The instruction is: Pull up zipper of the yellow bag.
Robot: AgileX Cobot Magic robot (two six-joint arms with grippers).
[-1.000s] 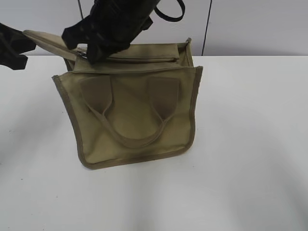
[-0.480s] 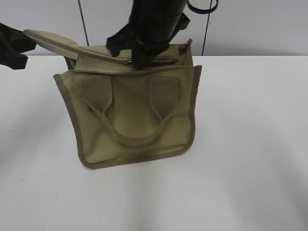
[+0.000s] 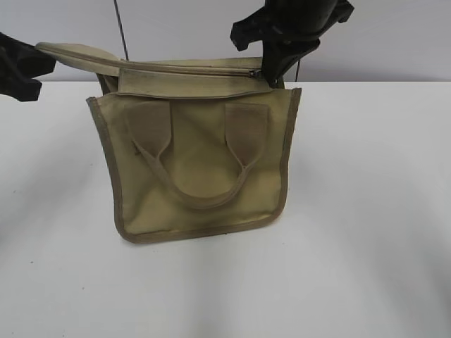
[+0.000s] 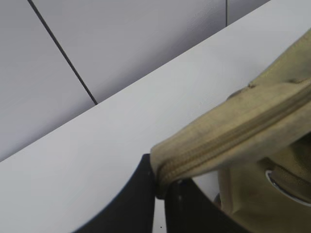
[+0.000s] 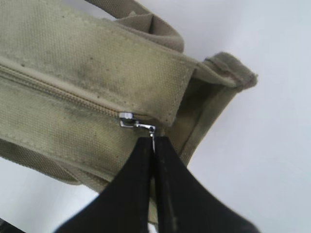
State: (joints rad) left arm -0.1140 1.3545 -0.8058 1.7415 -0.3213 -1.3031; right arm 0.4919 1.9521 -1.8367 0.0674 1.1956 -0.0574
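Two arms worked the yellow bag (image 3: 197, 169), which stood upright on the white desk (image 3: 366, 211) w/ its looped handle (image 3: 201, 190) facing the camera. Ext view: left gripper (image 3: 25, 70) held the bag's stretched top corner out at far left, above the desk edge; right gripper (image 3: 278, 60) sat at the top right corner, just by the zipper (image 3: 187, 70), whose pull (image 3: 255, 73) lay near the right end of the zip line. Left wrist view: left gripper (image 4: 163, 187) had its dark fingers (image 4: 136, 204) closed on the fabric end of the zipper (image 4: 233, 138), teeth meshed along the visible stretch; a shiny metal fitting (image 4: 286, 187) showed below the flap. Right wrist view: right gripper (image 5: 153, 143) had its fingers (image 5: 129, 194) pinched shut on the thin metal tab of the pull (image 5: 129, 119), slider sitting at the end of the zip line, beside the bag's side panel; zipper (image 5: 58, 90) closed to the slider's left.
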